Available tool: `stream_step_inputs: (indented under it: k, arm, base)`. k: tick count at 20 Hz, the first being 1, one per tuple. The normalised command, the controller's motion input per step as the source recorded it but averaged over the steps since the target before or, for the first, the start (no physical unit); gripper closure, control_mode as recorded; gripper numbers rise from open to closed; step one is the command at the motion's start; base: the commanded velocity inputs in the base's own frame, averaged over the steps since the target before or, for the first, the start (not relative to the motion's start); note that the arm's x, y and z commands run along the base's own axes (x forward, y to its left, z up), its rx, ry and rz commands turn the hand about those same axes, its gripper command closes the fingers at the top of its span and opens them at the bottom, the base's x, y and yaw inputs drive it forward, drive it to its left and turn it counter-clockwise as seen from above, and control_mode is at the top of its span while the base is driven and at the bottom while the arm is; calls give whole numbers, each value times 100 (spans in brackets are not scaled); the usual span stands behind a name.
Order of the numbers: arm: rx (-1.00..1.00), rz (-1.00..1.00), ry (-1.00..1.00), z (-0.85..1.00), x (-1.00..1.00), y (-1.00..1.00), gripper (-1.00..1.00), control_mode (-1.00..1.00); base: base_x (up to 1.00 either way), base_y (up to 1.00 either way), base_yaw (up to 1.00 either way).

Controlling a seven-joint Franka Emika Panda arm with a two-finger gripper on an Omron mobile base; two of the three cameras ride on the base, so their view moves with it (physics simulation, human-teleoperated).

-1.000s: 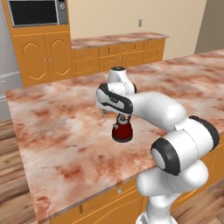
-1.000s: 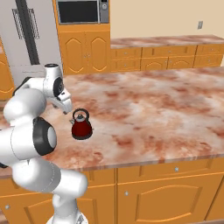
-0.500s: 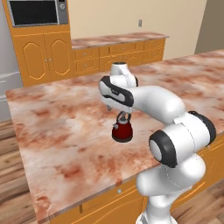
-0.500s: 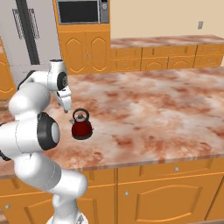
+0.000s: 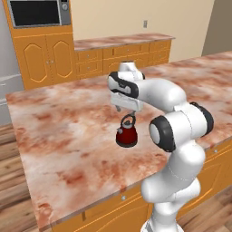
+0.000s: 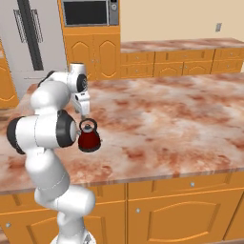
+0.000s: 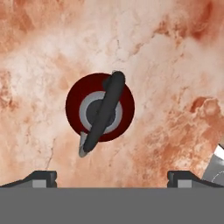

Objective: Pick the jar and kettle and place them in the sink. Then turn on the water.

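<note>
1. A dark-red kettle (image 5: 126, 134) with a black arched handle stands upright on a marbled pink-and-white counter (image 5: 68, 136). It sits near the front edge of the counter, with bare stone all round it.
2. In the left base view, the white arm bends over the counter. Its gripper (image 5: 124, 108) hangs directly above the kettle, at 12 o'clock from it, with a small gap between them.
3. The right base view shows the same kettle (image 6: 88, 137) from the other side, just at 3 o'clock from the arm's dark elbow joint. The gripper (image 6: 84, 112) hangs just above the handle without touching it.
4. The right base view also shows a grey refrigerator (image 6: 31, 43) at 11 o'clock, beside a microwave (image 6: 88, 12) set into orange cabinets (image 6: 167, 64).
5. The hand view looks straight down on the kettle (image 7: 99, 107), which the base views cannot do. The body reads as a dark-red disc with a grey ring and a dark lid at its centre.
6. From above, the handle's long axis runs from about 1 o'clock to 7 o'clock across the disc. A small grey spout pokes out at the 7 o'clock end.
7. The claw is open wide and holds nothing. Its two dark fingertips (image 7: 40, 178) sit far apart at the bottom of the hand view, with the kettle above and between them.
</note>
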Motion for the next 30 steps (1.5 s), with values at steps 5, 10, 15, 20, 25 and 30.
stream_step_inputs:
  k: [5, 10, 15, 20, 25, 30]
  arm:
    - [0, -4, 0, -22, 44, -24, -100, -100]
    - [0, -17, 2, -3, 28, -18, -100, -100]
    - [0, -14, 10, 0, 5, -7, -100, -100]
    - [0, -18, 8, 0, -37, 0, -100, -100]
    - [0, -3, 1, -2, -2, 0, -100, -100]
    - [0, 0, -7, -27, 11, 1, -100, -100]
  base:
    - [0, 0, 0]
    - [0, 0, 0]
    - [0, 0, 0]
    - [0, 0, 0]
    - [0, 0, 0]
    - [0, 0, 0]
